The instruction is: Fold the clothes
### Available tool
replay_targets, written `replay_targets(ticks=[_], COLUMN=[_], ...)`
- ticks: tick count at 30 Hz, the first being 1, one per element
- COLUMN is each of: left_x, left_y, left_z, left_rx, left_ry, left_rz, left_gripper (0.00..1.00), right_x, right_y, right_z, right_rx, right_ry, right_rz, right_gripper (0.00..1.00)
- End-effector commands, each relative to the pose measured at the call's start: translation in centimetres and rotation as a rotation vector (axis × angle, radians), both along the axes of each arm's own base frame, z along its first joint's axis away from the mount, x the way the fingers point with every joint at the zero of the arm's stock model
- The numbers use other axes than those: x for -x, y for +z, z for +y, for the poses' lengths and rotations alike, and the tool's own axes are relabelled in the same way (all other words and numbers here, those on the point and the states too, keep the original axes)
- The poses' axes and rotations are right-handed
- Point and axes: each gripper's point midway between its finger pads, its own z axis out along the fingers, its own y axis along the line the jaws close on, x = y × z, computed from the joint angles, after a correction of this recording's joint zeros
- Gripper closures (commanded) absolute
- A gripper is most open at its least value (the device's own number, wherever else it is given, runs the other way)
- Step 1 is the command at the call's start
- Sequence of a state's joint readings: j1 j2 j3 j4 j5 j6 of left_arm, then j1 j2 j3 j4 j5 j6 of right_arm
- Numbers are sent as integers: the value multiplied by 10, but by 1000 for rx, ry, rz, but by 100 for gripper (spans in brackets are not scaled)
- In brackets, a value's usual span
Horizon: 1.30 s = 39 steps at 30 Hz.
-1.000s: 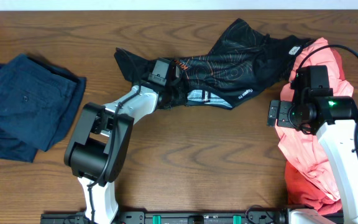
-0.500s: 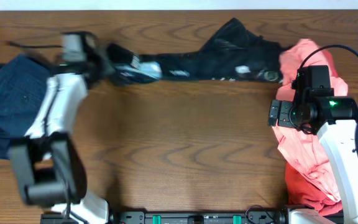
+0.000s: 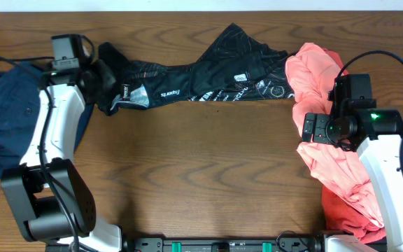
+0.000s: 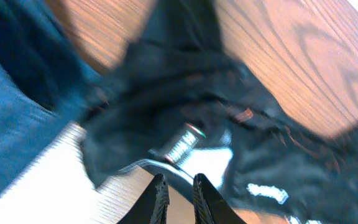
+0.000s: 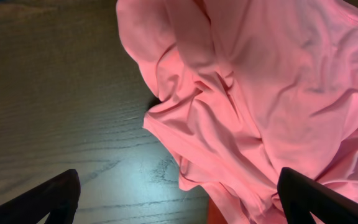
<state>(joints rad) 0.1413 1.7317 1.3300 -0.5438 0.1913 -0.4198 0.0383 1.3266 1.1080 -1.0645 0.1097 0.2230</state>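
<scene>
The black jersey (image 3: pixel 208 70) trails away from under the left gripper (image 4: pixel 180 180) as a twisted rope, its far end touching the coral-pink garment (image 5: pixel 260 93). A pull could drag that garment along or slip the thin hem free. The left arm reaches far out beside the navy trousers (image 3: pixel 5 126), its fingers nearly closed but opening, the hem apparently let go, though blur clouds this. The right gripper (image 5: pixel 179 177) hovers spread wide over the pink cloth, grasping nothing.
</scene>
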Motion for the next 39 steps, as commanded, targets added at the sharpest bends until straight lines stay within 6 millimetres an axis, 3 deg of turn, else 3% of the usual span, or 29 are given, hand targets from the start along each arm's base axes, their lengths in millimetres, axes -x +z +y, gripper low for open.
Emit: replay_targets(ticks=[1,7,15,19,26,31,39], left_x=[1,0,-11,-14,-22,-27,-16], left_y=[1,-2,-45,-71,-101,-102,-107], left_z=[-50,-137,-243,-275,-288,-291,-301], left_rx=[126,120,94,110,232,298,405], left_ry=[-129,-357,-587,-626,-459,-366,-154], left_rz=[-2,-26,-91,-107,-55,-44,51], left_gripper=[83,55,51,40,40,40,40], right_x=[-1,-10,-16,-16,-16,-16,-16], right_y=[-6,-40,-49,-49,-49,-49,-49], right_z=[-7,-2,-3,-3,-2,-2,-2], right_rx=[6,-10,-14,-14,-14,-14,-14], right_ry=[-21,11,-8,-8,-8,-7,-8], right_rz=[25,127,136,136,139,139,138], right_gripper=[5,2,1,1,1,1,1])
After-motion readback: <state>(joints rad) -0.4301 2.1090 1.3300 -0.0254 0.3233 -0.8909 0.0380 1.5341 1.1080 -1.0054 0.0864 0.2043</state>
